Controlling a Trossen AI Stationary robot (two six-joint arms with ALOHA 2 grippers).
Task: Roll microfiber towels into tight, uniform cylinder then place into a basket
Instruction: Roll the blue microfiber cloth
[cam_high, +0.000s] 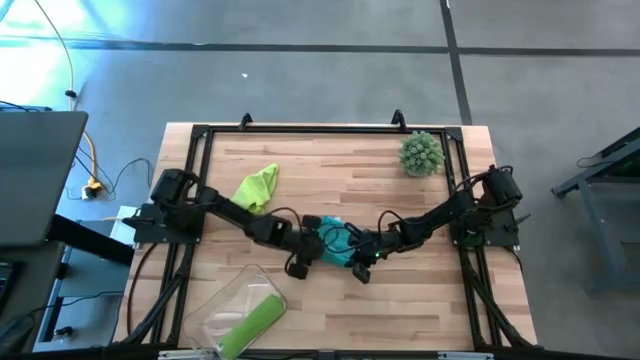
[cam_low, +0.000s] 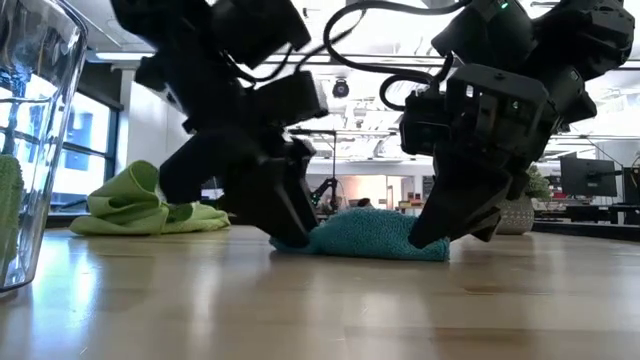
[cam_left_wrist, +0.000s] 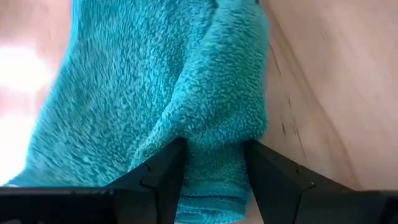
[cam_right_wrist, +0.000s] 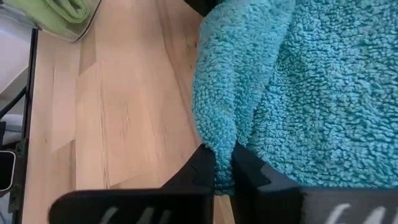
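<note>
A teal microfiber towel (cam_high: 336, 243) lies bunched on the middle of the table, between my two grippers. My left gripper (cam_left_wrist: 214, 149) stands open at the towel's left end, its fingers astride a thick fold. My right gripper (cam_right_wrist: 222, 155) is shut on the towel's right end. A lime green towel (cam_high: 257, 187) lies crumpled on the table at the far left. A second lime green towel (cam_high: 252, 322) lies rolled in the clear basket (cam_high: 222, 305) near the front edge. My left gripper has its open fingers (cam_left_wrist: 165, 171) on either side of a thick rolled fold (cam_left_wrist: 217, 134) at the towel's left end. The cloth fills the gap and meets both inner faces. The fingers slant down from the table's left, and the towel lies on the table. My right gripper pinches a thin edge (cam_right_wrist: 221, 140) of the towel's right end between its two fingers. The fingers slant down from the table's right. One layer or several, I cannot tell. The towel rests on the table (cam_low: 372, 238).
A spiky grey-green ball (cam_high: 421, 153) sits at the far right corner. The basket's wall (cam_low: 30, 150) stands close at the left of the low view. Bare wood lies along the near right part of the table (cam_high: 430, 310).
</note>
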